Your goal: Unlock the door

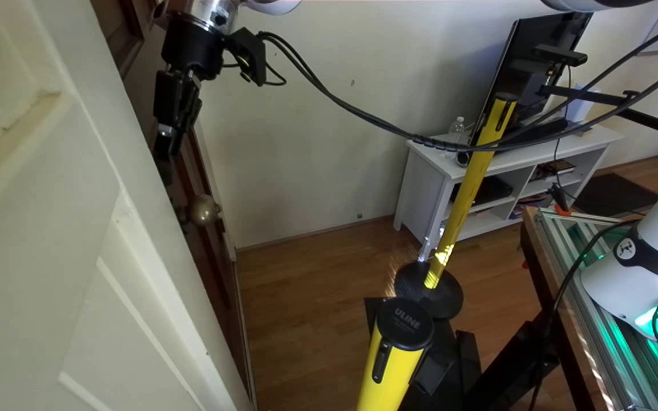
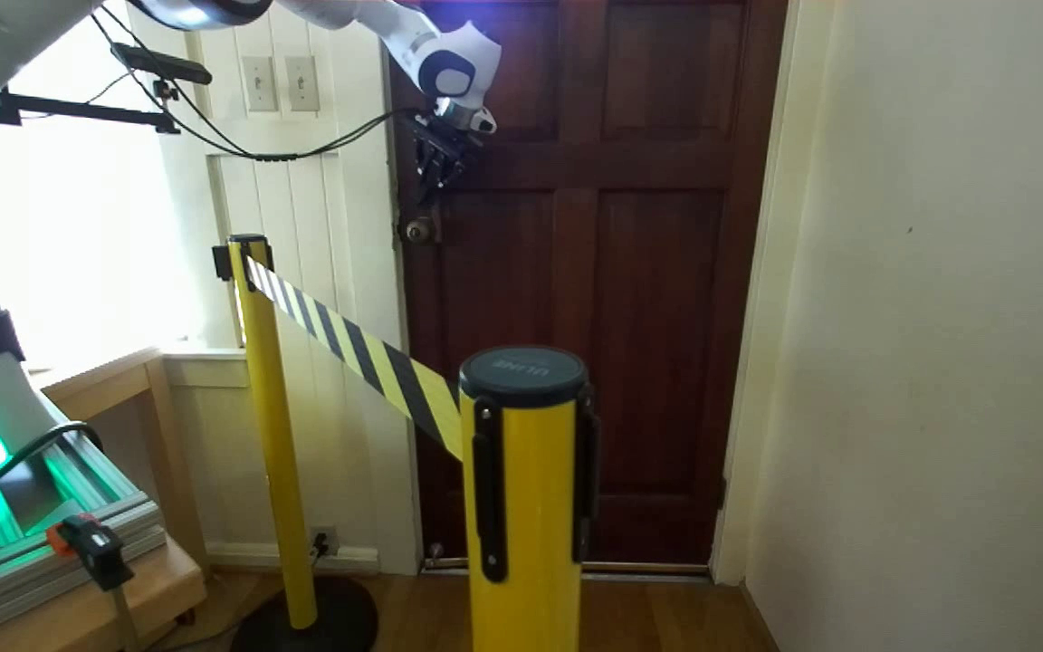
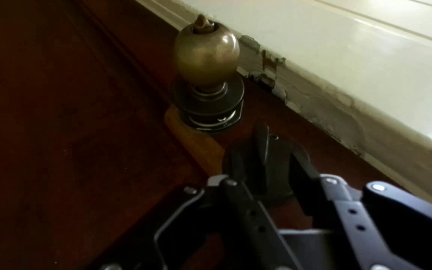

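I have the gripper [image 3: 266, 169] close by one edge of the dark reddish-brown door [image 2: 576, 281], its jaws spread apart. In my wrist view the dark thumb-turn [image 3: 261, 150] stands between the fingers [image 3: 306, 183]; whether either one touches it, I can't tell from here. The brass-coloured knob [image 3: 206, 56] sits just beyond, apart from the gripper, with the chipped white trim [image 3: 351, 67] alongside. In an exterior view I get the door face-on, past two yellow posts [image 2: 531, 507] with a striped tape [image 2: 354, 353] running between them, and the knob shows just below the gripper. In an exterior view the white panelled door [image 1: 77, 228] fills the left side, and the reddish-brown door shows nearly edge-on behind it.
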Controlling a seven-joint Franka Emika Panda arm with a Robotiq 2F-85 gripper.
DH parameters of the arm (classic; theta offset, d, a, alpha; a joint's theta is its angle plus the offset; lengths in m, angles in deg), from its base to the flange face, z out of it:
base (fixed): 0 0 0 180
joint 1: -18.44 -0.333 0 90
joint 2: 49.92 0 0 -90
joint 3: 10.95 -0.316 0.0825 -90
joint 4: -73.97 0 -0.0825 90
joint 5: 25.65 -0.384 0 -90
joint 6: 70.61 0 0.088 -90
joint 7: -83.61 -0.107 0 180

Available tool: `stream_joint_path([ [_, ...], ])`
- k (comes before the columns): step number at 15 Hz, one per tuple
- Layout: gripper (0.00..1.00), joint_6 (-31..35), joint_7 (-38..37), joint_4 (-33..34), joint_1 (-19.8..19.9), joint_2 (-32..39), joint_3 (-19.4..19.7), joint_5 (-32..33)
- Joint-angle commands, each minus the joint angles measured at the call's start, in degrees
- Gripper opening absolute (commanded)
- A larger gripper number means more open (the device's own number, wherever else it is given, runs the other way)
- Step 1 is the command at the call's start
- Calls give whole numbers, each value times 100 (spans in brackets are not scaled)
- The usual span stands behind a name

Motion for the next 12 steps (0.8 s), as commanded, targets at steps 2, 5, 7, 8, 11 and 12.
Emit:
stream_joint_path([
  [2, 35, -193, -60, 585, 56, 396, -187, 232],
  [5, 27, -176, -60, 711, 55, 511, -261, 250],
  [7, 18, -203, -65, 776, 59, 564, -292, 279],
  [8, 12, -222, -67, 805, 61, 580, -298, 293],
  [11, 2, -285, -62, 836, 58, 573, -318, 318],
  [12, 3, -270, -126, 795, 31, 524, -296, 351],
])
